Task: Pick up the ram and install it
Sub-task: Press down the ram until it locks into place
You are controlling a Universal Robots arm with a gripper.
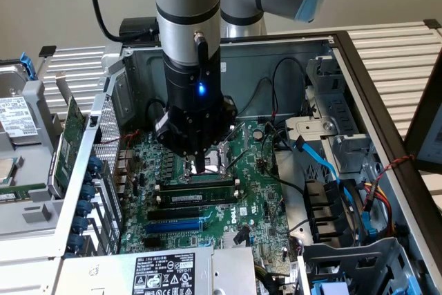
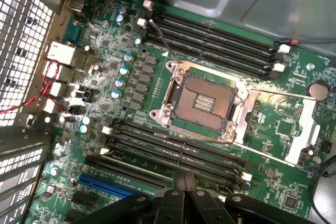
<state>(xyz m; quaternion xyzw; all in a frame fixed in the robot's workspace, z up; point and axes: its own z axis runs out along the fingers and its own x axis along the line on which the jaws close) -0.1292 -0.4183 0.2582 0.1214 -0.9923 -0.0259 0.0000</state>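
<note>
The ram, a long green stick with a white label strip, stands on edge in a black memory slot on the motherboard, in front of the CPU socket. My gripper hangs straight down over that slot bank, fingers shut together with nothing between them. Its tips are at the far side of the ram's top edge; I cannot tell whether they touch it. In the wrist view the shut gripper points at the row of memory slots beside the CPU socket.
The open computer case has metal walls all round. Blue and black cables run on the exterior view's right. A blue expansion slot lies nearer the front, and a power supply at the front. An expansion card and a hard drive lie outside on the left.
</note>
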